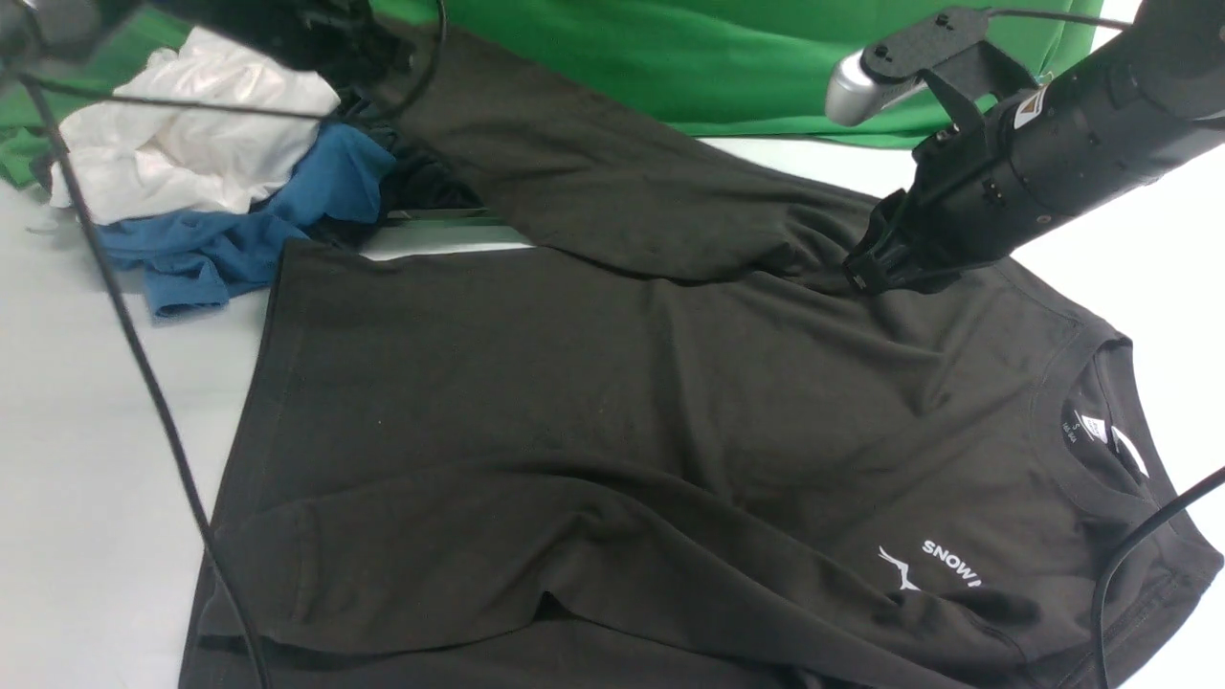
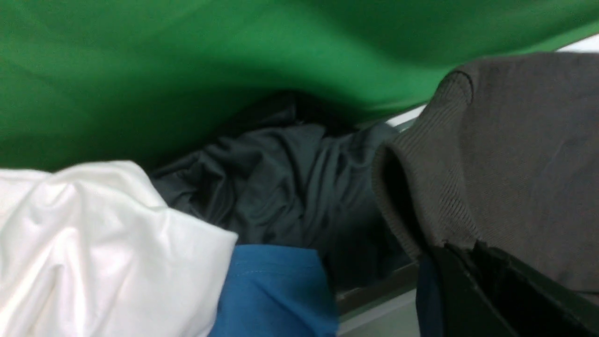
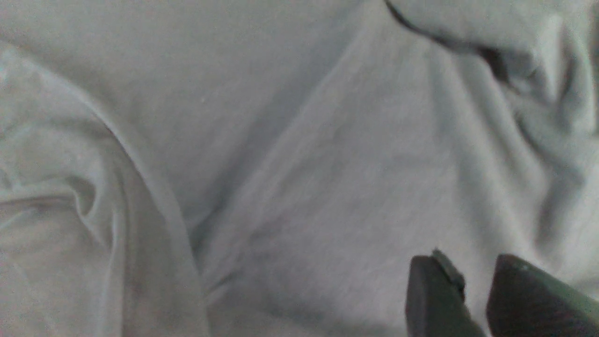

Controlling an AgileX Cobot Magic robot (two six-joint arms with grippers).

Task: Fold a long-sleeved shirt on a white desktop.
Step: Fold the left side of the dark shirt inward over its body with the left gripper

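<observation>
The long-sleeved shirt [image 1: 622, 402] lies flat on the white desktop [image 1: 96, 431], collar to the right and hem to the left, with its white SNOW logo [image 1: 947, 565] and neck label [image 1: 1091, 428] showing. Its far sleeve [image 1: 593, 163] is stretched up toward the back left. There my left gripper [image 2: 461, 245] is shut on the ribbed cuff [image 2: 421, 154]. My right gripper [image 1: 866, 273] hovers over the far shoulder. In the right wrist view its fingertips [image 3: 472, 262] stand slightly apart over the cloth [image 3: 281, 164], and no fold is seen between them.
A pile of garments sits at the back left: white [image 1: 191, 134], blue [image 1: 239, 230] and a dark one [image 2: 281, 187]. A green backdrop [image 1: 718, 57] hangs behind. One black cable [image 1: 144, 364] crosses the left side and another [image 1: 1129, 555] the collar. A metal strip [image 2: 374, 290] shows by the cuff.
</observation>
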